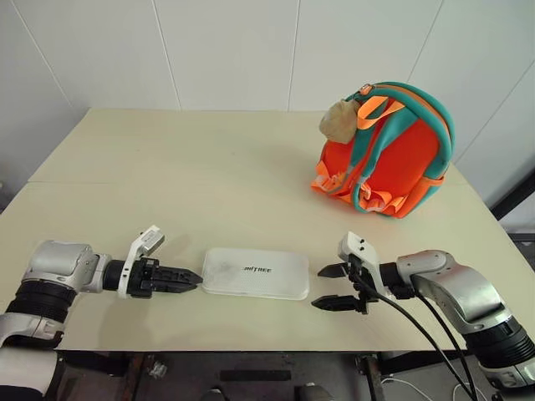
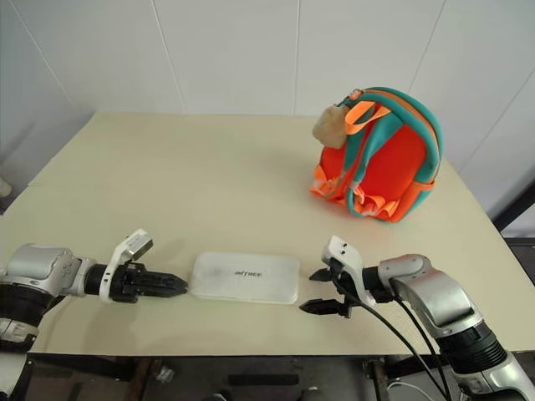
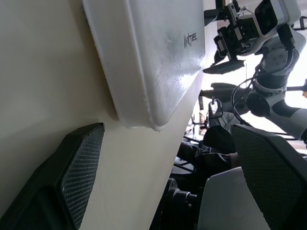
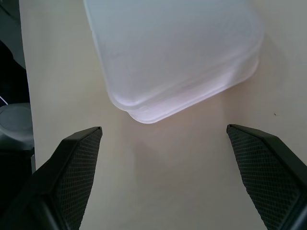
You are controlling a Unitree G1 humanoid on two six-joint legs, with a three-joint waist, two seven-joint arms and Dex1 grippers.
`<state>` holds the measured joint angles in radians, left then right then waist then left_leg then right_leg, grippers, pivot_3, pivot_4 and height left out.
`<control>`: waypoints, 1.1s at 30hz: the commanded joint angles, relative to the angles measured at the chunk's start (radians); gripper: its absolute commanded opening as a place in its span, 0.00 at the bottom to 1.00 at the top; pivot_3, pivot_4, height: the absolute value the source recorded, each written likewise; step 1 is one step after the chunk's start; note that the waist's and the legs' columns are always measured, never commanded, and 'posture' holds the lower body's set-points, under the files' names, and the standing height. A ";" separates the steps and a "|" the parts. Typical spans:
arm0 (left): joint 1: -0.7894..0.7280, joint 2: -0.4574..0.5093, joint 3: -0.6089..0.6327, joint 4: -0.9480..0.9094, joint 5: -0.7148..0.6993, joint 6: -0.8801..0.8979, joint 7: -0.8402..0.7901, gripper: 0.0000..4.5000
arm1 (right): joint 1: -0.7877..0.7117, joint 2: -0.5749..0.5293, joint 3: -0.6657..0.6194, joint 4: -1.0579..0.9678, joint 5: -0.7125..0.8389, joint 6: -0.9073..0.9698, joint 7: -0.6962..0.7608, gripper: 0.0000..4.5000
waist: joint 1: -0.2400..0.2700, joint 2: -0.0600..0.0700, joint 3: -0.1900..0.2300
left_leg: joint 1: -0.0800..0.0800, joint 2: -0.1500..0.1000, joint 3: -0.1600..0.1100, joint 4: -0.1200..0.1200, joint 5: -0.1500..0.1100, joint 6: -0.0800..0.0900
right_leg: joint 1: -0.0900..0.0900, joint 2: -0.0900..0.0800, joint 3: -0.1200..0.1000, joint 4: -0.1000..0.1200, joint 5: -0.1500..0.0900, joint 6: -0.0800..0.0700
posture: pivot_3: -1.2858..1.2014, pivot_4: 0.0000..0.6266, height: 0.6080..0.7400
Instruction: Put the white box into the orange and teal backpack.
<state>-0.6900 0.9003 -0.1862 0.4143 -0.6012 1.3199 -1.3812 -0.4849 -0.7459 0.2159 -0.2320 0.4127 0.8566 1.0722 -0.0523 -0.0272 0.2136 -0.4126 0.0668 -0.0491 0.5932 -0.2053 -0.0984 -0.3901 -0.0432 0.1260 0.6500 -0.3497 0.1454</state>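
The white box [image 1: 255, 272] lies flat near the table's front edge, its small dark lettering facing up. My left gripper [image 1: 194, 278] is level with the box's left end, almost touching it, and stands open around nothing, as its wrist view shows. My right gripper [image 1: 322, 288] is just off the box's right end, open, one finger [image 1: 333, 270] farther back than the other. The orange and teal backpack [image 1: 389, 150] stands upright at the back right of the table, a beige plush toy [image 1: 338, 122] hanging at its top left. Its opening is hidden.
The beige table [image 1: 167, 167] is bare between the box and the backpack. Its front edge runs close below both grippers. A white panelled wall [image 1: 234, 50] stands behind the table. Black cables [image 1: 418, 334] trail from my right wrist.
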 commanded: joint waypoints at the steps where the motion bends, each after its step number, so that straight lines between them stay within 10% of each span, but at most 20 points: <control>1: -0.035 -0.022 -0.023 0.038 0.023 -0.024 -0.004 1.00 | -0.011 0.005 -0.010 -0.054 0.021 0.018 -0.016 0.98 | 0.000 0.000 0.000 | 0.000 0.000 0.000 0.000 0.000 0.000 | 0.000 0.000 0.000 0.000 0.000 0.000 | 0.52 0.24 1.00; 33: -0.145 -0.219 -0.038 0.157 0.013 0.104 0.007 1.00 | -0.033 0.053 0.025 -0.056 -0.013 -0.043 -0.060 0.98 | 0.001 0.000 0.000 | -0.001 0.000 0.000 0.002 0.000 0.000 | -0.001 0.000 0.000 0.003 0.000 0.000 | 0.52 0.24 1.00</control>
<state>-0.8274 0.6918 -0.2237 0.5639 -0.5800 1.4110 -1.3865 -0.5191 -0.6929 0.2407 -0.2671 0.3998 0.8338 1.0125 -0.0514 -0.0274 0.2135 -0.4132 0.0665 -0.0493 0.5955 -0.2050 -0.0984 -0.3908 -0.0432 0.1261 0.6528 -0.3499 0.1457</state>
